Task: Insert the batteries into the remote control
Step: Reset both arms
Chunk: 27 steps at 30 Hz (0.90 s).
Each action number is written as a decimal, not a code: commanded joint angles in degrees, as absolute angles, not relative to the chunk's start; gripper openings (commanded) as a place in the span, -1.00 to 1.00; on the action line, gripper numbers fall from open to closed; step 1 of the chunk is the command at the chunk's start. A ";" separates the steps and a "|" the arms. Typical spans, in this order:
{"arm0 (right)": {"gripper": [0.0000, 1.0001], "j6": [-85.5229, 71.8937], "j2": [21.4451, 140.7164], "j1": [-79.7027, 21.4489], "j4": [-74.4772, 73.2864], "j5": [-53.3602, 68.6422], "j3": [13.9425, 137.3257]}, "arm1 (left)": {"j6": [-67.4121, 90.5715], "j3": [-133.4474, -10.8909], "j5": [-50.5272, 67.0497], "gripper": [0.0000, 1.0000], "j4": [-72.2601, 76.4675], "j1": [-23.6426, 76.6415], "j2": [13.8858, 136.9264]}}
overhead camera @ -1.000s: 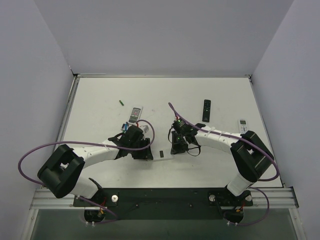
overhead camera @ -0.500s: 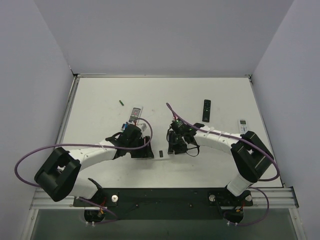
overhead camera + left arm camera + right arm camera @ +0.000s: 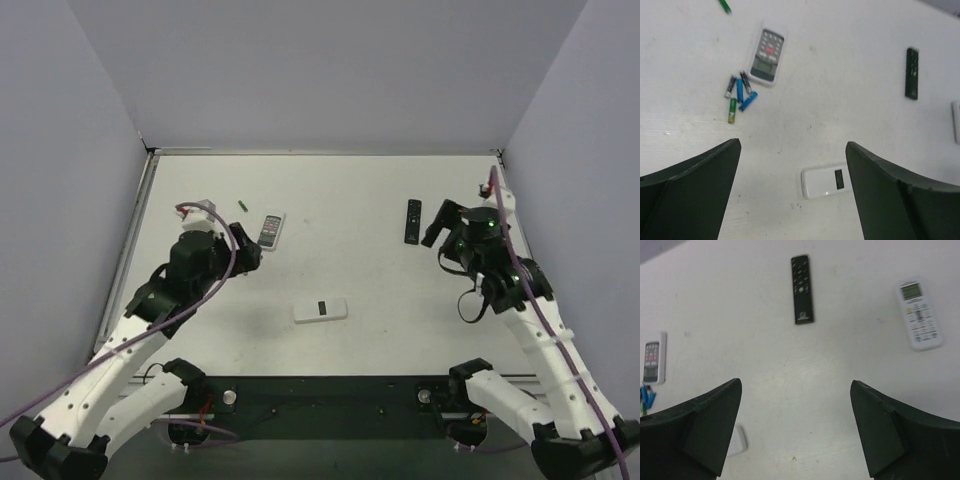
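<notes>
The remote control (image 3: pixel 321 310) lies back-up toward the middle of the desk's (image 3: pixel 400 190) near edge; we judge it light, stiff and slick, best pinched across its long sides; the batteries (image 3: pixel 740 95) cluster nearer the left edge, tiny and apt to roll, so we would nip one across its middle; the left claw (image 3: pixel 792 145) and right claw (image 3: pixel 796 384) both gape empty above.

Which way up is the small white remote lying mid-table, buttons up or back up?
Back up: the remote control shows a plain white surface with a small dark rectangle, no buttons, in the top and left wrist views.
</notes>
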State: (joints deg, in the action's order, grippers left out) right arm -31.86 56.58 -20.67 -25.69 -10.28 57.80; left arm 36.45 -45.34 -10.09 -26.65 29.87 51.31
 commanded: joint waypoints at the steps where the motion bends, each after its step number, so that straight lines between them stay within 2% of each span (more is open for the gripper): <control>1: 0.79 -25.06 45.20 -17.76 -34.63 -25.82 60.38 | 31.21 -49.92 -28.28 0.95 -31.65 29.53 37.73; 6: 0.98 -20.49 34.03 -17.58 -34.37 -32.51 60.73 | 25.58 -49.66 -36.46 0.95 -28.13 29.53 24.20; 9: 1.00 -18.38 30.42 -17.58 -32.79 -33.22 60.21 | 22.24 -50.27 -38.40 0.95 -24.62 29.53 20.23; 17: 1.00 -11.70 25.23 -17.58 -28.83 -34.27 58.98 | 18.02 -53.44 -41.31 0.95 -19.51 29.53 19.77; 27: 1.00 -10.19 24.08 -17.58 -26.37 -36.12 58.10 | 18.55 -51.59 -41.66 0.95 -15.30 29.53 21.62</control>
